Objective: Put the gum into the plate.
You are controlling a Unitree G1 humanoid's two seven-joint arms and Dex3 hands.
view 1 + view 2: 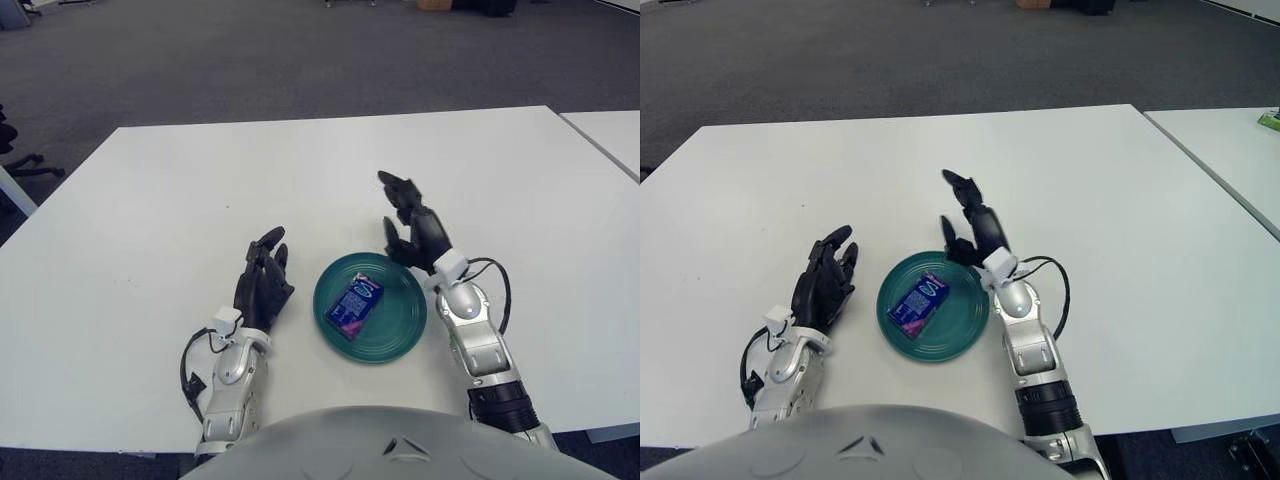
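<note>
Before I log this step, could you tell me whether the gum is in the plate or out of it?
In. The gum lies flat inside the green plate, and the right hand is beside the plate's right rim, holding nothing.
</note>
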